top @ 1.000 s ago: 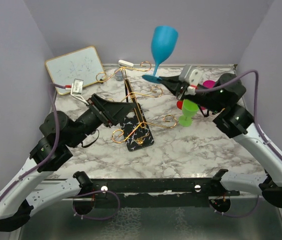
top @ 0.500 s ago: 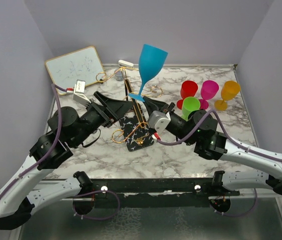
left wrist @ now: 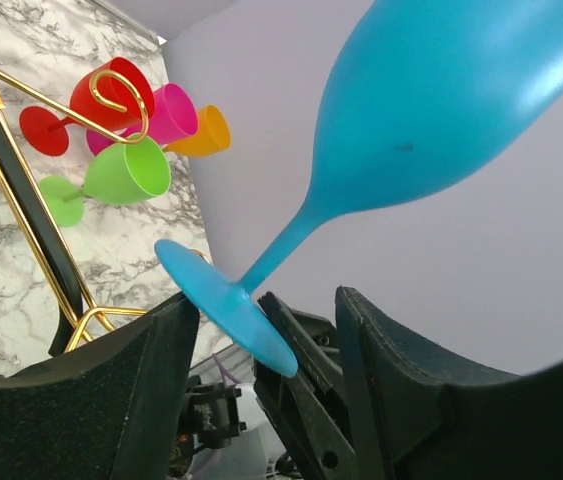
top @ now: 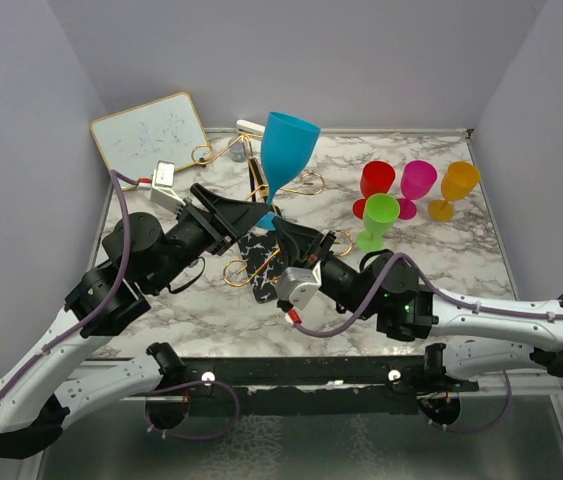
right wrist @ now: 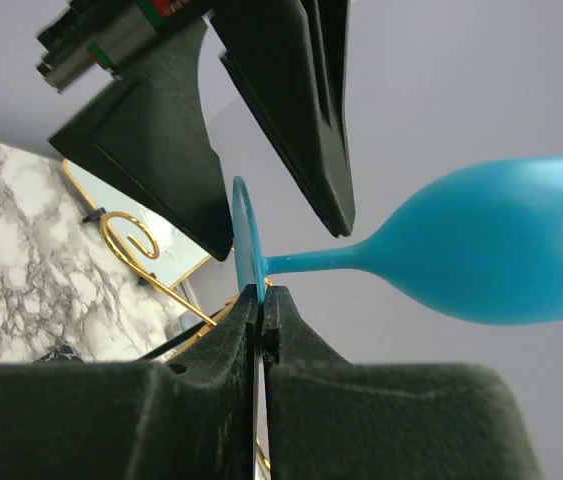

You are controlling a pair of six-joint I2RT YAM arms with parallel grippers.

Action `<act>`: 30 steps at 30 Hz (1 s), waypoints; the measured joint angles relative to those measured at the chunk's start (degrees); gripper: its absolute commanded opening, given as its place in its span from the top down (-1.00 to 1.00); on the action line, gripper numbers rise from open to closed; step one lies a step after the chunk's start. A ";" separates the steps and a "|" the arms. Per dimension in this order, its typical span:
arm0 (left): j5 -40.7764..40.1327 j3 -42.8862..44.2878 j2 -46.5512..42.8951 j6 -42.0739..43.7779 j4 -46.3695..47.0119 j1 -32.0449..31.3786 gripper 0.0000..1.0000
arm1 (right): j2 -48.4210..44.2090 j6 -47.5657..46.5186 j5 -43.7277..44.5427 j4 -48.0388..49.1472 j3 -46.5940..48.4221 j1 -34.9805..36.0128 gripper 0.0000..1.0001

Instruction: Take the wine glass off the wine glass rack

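The right hand [right wrist: 259,300] is pinching the blue plastic wine glass [right wrist: 481,250] by its foot, clear of the gold wire rack [top: 259,262]; the left hand [left wrist: 266,302] is gaping wide.

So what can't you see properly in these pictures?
Blue wine glass rim: cut off by the picture edge in both wrist views.
Wine glass rack base, top view: partly covered by the right gripper.
Whiteboard scribbles, top view: too faint to read.

Your left arm [top: 51,350] and right arm [top: 501,318] each wear white shells over black joints, with black, grainy wedge fingers [left wrist: 101,400], a purple cable [top: 113,250] looping alongside and a grey camera block [top: 299,288] at the wrist.
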 measured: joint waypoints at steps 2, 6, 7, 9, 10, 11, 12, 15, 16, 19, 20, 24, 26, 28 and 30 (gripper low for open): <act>0.00 -0.52 0.02 -0.44 0.61 0.00 0.18 | 0.20 -0.63 0.57 0.68 -0.37 1.07 0.98; 0.11 -1.86 0.39 -1.27 1.60 0.00 0.96 | 0.96 -2.21 3.15 2.47 -0.52 2.91 0.98; 0.13 -1.95 0.42 -1.60 2.12 0.00 1.00 | 1.05 -2.69 3.41 2.54 -0.68 3.04 0.98; 0.28 -2.12 0.48 -2.32 2.47 0.00 1.00 | 1.44 -3.85 4.76 3.02 -1.14 3.41 0.81; 0.31 -2.32 0.48 -2.69 2.47 0.00 1.00 | 1.51 -4.15 5.38 3.10 -1.38 3.52 0.62; 0.31 -2.47 0.48 -2.97 2.49 0.00 1.00 | 1.49 -4.26 5.88 3.23 -1.57 3.63 0.48; 0.31 -2.58 0.46 -3.02 2.51 0.00 1.00 | 1.42 -3.69 6.49 3.30 -1.79 3.76 0.36; 0.35 -3.37 0.13 -2.03 2.86 0.00 1.00 | 0.63 -0.81 7.82 1.90 -2.12 4.02 0.12; 0.26 -3.91 -0.35 -1.77 2.89 -0.02 1.00 | -0.20 0.52 8.24 1.14 -2.16 4.22 0.11; -0.76 -5.29 -2.25 -1.20 3.21 -0.11 1.00 | -4.63 6.47 9.20 -4.26 -2.21 4.39 0.09; -1.46 -5.90 -3.37 -0.66 3.19 -0.11 1.00 | -6.14 8.33 9.57 -5.81 -2.21 4.50 0.09; -4.87 -8.90 -8.92 0.74 3.28 -0.11 1.00 | -14.53 17.20 11.85 -13.99 -0.98 4.50 0.13; -6.45 -10.16 -11.80 1.53 3.21 -0.11 1.00 | -16.15 22.12 14.21 -18.43 1.64 4.52 0.14; -7.76 -11.04 -14.38 2.29 3.34 -0.11 1.00 | -16.28 25.79 17.49 -21.81 4.68 4.52 0.17; -8.83 -11.72 -16.39 3.37 3.37 -0.11 1.00 | -15.13 27.96 21.40 -24.20 6.93 4.52 0.19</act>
